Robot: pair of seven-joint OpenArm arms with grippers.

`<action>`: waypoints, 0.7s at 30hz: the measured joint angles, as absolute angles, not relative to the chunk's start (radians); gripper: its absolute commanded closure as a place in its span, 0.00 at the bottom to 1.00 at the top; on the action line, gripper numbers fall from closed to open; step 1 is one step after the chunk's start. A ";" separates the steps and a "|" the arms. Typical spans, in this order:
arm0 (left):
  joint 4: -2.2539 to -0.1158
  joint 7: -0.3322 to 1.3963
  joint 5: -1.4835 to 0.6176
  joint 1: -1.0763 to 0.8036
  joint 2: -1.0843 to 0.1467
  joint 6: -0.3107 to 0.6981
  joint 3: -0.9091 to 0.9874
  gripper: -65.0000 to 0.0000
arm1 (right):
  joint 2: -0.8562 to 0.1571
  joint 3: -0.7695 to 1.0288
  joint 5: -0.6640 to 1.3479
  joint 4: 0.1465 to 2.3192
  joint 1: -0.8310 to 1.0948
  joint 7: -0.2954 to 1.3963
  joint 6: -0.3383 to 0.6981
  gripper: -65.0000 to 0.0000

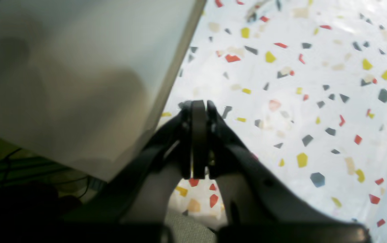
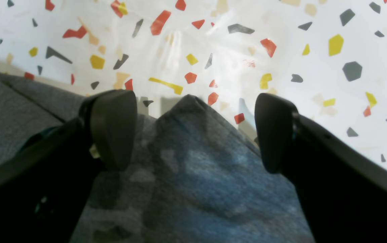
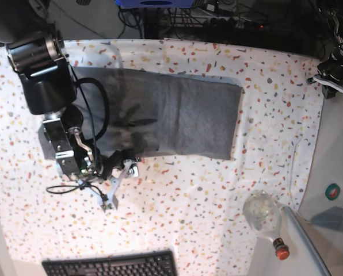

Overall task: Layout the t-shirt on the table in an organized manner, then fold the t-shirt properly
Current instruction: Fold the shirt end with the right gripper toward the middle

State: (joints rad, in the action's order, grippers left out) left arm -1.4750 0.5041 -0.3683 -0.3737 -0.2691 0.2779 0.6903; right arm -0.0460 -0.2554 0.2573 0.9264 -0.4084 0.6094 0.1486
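The right gripper [image 2: 193, 131] has two matte black fingers ending in broad, rounded pads [image 2: 112, 130], each carried on a flat black link with small screw holes along its edge. In the base view its arm [image 3: 42, 75] is a fat black cylinder with a steel-grey band at the top, and a black cable [image 3: 96, 109] loops down beside it toward the wrist, where pale metal brackets show. The left gripper [image 1: 198, 141] is black too, with slim fingers on smooth, curved black links; it is blurred, so any screws there cannot be made out.
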 measured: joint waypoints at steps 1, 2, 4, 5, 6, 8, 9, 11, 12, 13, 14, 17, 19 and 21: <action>-1.465 0.504 -0.368 -0.370 -0.269 0.279 0.690 1.00 | -0.038 -0.256 0.259 0.910 -0.417 0.610 0.149 0.25; -1.452 0.500 -0.369 -0.369 -0.269 0.281 0.690 1.00 | -0.032 -0.256 0.260 0.890 -0.424 0.609 0.149 0.25; -1.433 0.505 -0.368 -0.369 -0.268 0.280 0.689 1.00 | -0.025 -0.257 0.262 0.850 -0.439 0.606 0.149 0.25; -1.431 0.505 -0.368 -0.372 -0.269 0.280 0.689 1.00 | -0.025 -0.258 0.262 0.834 -0.443 0.586 0.149 0.25; -1.431 0.505 -0.368 -0.374 -0.269 0.275 0.690 1.00 | -0.026 -0.258 0.262 0.817 -0.446 0.558 0.149 0.25; -1.431 0.505 -0.368 -0.373 -0.269 0.276 0.690 1.00 | -0.030 -0.257 0.261 0.781 -0.448 0.537 0.149 0.25; -1.431 0.505 -0.368 -0.371 -0.269 0.276 0.690 1.00 | -0.033 -0.257 0.259 0.765 -0.448 0.526 0.149 0.28; -1.431 0.504 -0.368 -0.369 -0.269 0.280 0.690 1.00 | -0.033 -0.257 0.262 0.741 -0.448 0.516 0.148 0.42; -1.431 0.504 -0.368 -0.369 -0.269 0.280 0.690 1.00 | -0.032 -0.257 0.262 0.732 -0.448 0.506 0.149 0.52; -1.431 0.504 -0.368 -0.369 -0.269 0.280 0.690 1.00 | -0.031 -0.257 0.261 0.730 -0.448 0.496 0.148 0.61; -1.431 0.505 -0.368 -0.371 -0.269 0.280 0.690 1.00 | -0.030 -0.257 0.262 0.730 -0.449 0.497 0.148 0.68; -1.431 0.505 -0.368 -0.371 -0.269 0.280 0.690 1.00 | -0.030 -0.257 0.265 0.731 -0.449 0.497 0.149 0.92; -1.431 0.505 -0.368 -0.371 -0.269 0.280 0.690 1.00 | -0.032 -0.257 0.264 0.733 -0.448 0.497 0.149 1.00; -1.431 0.505 -0.368 -0.371 -0.268 0.280 0.690 1.00 | -0.033 -0.257 0.261 0.756 -0.441 0.500 0.149 1.00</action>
State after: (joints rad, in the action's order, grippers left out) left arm -1.4307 0.5045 -0.3679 -0.3710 -0.2684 0.2798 0.6903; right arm -0.0334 -0.2573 0.2607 0.7563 -0.4408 0.5003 0.1486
